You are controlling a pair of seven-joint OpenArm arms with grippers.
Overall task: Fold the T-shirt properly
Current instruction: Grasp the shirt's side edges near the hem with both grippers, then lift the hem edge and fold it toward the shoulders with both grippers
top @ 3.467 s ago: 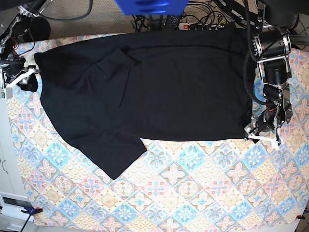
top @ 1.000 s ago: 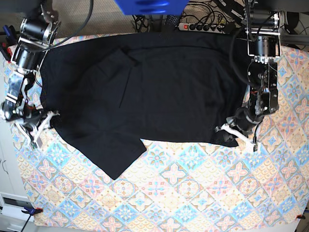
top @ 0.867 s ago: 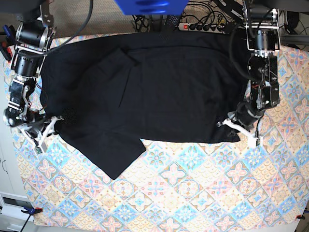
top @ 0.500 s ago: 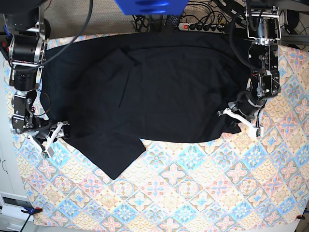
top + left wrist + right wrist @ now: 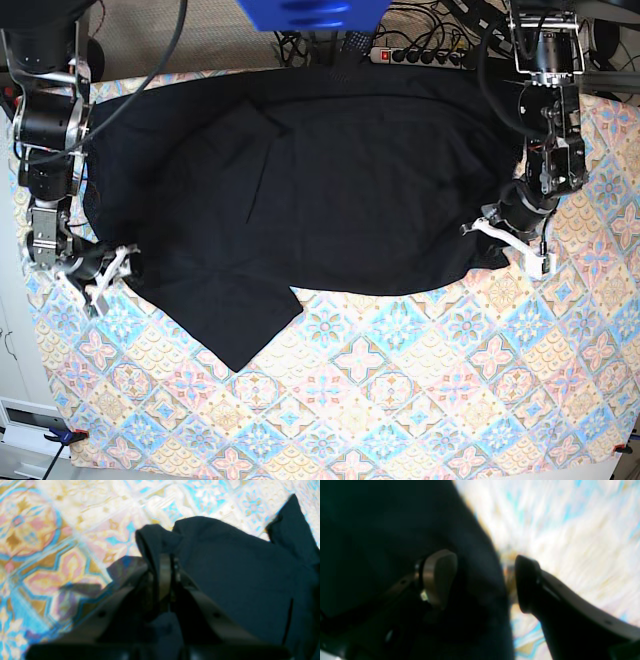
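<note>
The black T-shirt [image 5: 300,180] lies spread across the far half of the table, one sleeve [image 5: 235,320] pointing toward the near side. My left gripper [image 5: 508,242] is at the shirt's right edge, shut on a bunched fold of black cloth [image 5: 160,540]. In the left wrist view the fingertips [image 5: 165,560] are pressed together with the fabric wrapped over them. My right gripper [image 5: 103,276] is at the shirt's lower left edge and stands open. In the right wrist view the shirt's edge [image 5: 480,562] runs between its two spread fingers [image 5: 440,577].
A patterned tablecloth [image 5: 400,400] covers the table. A blue object [image 5: 310,12] hangs over the far edge. A small clamp [image 5: 62,435] sits at the near left corner.
My right gripper has opened at the shirt's left edge after moving down. My left gripper, now shut on the cloth, has moved up and right, pulling the shirt's right edge along.
</note>
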